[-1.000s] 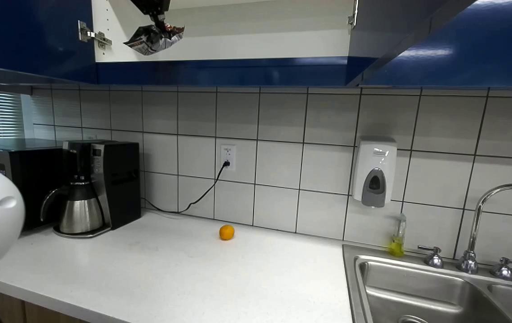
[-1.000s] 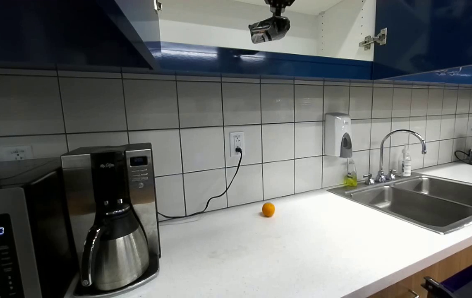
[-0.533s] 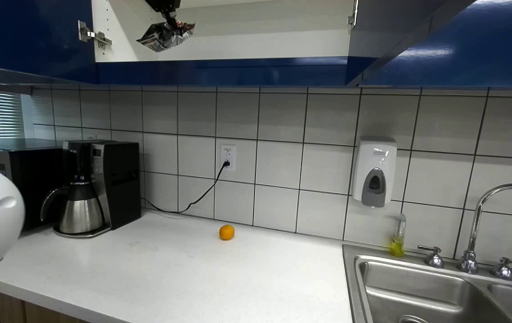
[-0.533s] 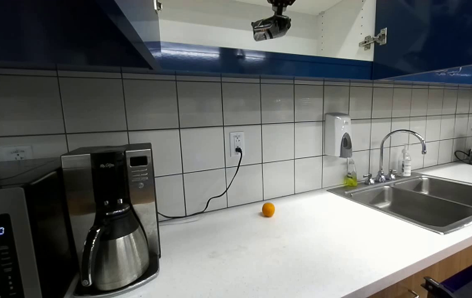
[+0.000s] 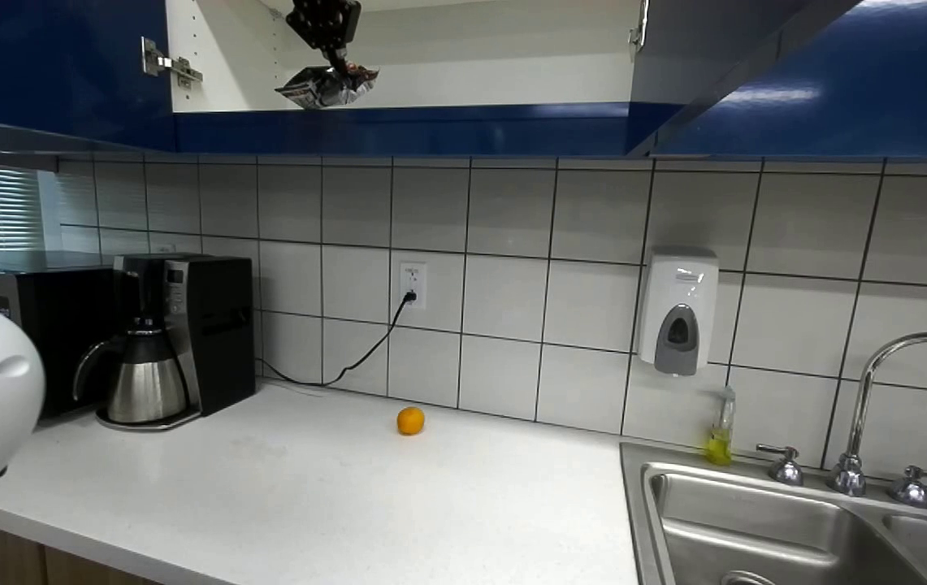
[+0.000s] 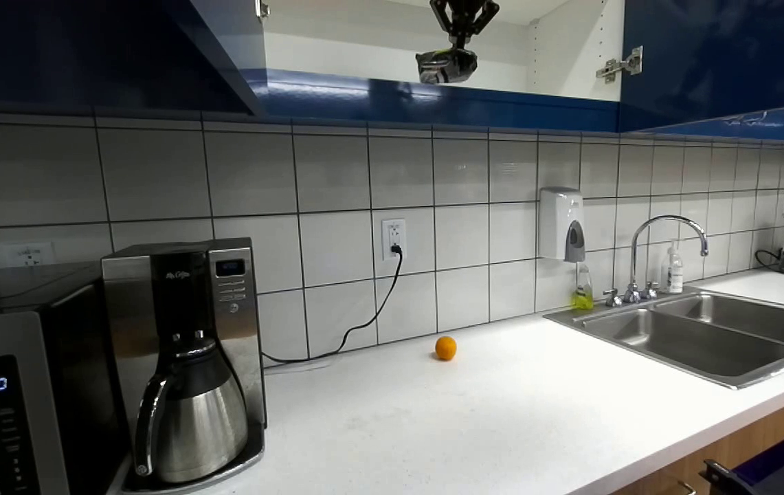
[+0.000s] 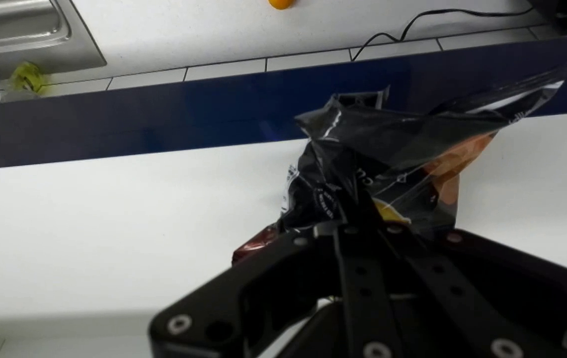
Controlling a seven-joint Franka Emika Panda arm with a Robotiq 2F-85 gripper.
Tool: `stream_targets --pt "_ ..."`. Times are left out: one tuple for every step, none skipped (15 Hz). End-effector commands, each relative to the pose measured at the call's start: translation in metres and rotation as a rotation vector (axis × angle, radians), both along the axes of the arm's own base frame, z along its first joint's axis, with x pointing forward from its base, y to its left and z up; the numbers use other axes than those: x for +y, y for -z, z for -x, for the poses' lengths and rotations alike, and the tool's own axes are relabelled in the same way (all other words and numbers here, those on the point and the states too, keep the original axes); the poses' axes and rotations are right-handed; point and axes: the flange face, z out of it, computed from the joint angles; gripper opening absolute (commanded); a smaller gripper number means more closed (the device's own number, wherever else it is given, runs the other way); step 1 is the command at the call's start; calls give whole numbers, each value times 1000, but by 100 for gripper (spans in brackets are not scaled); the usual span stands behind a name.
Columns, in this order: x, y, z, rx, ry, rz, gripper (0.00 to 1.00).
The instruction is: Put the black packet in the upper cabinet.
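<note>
Along the far wall, above the white tabletop, the blue-doored upper cabinet stands open, pale inside. A steel sink is set into the tabletop at right; a coffee maker stands at left. The gripper hangs at the cabinet's opening, jaws clenched on the black packet, which in the wrist view overlaps the blue front edge and pale floor; whether it touches either cannot be told. Toward the tabletop's far side rests an orange ball.
</note>
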Motion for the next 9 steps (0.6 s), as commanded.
stream_targets --pt "-3 -6 -11 -34 -28 34 1" --pt "-4 -6 -13 -39 -31 37 1" --pt "-4 -7 -14 -44 -33 38 1" --pt "-6 -7 -16 -51 -34 37 1" --pt "-7 -8 -18 -58 -34 35 1" --pt "-10 -8 -20 -62 -33 32 1" --pt "-12 -7 -23 -66 -32 32 1" --pt "-15 -7 -25 -71 -29 32 1" --pt "-18 -6 -28 -72 -28 29 1"
